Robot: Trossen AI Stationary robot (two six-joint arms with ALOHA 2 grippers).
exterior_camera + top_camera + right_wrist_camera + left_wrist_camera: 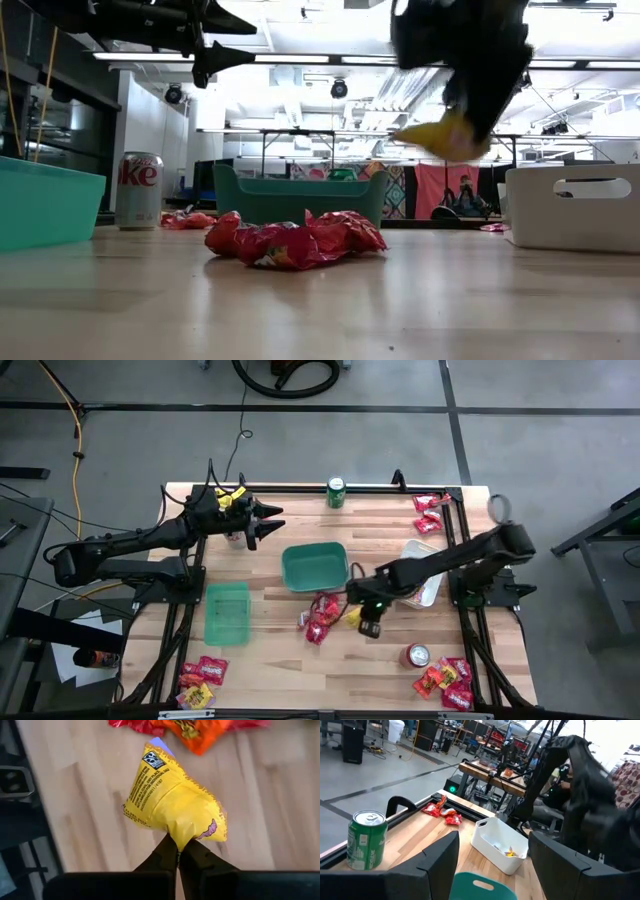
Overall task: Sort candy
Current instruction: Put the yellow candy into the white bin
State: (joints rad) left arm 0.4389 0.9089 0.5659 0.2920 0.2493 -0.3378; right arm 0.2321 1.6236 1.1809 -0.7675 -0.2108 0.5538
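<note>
A yellow candy packet hangs above the wooden table with my right gripper shut on it. In the high view that gripper is just right of a heap of red candy. The heap lies flat on the table in front of the teal bin, as the low view shows. My left gripper waits open and level, high over the table's far left part, with nothing between its fingers. My right gripper pinches the yellow packet by a bunched-up bit of its wrapper at one end, between its two fingertips. The fingers slant down from above. The packet hangs below them, lifted clear of the table.
A green bin sits near left, and a white bin sits right of the teal one. A green can stands at the far edge and a silver-red can near right. More candy lies at the far right, near right and near left.
</note>
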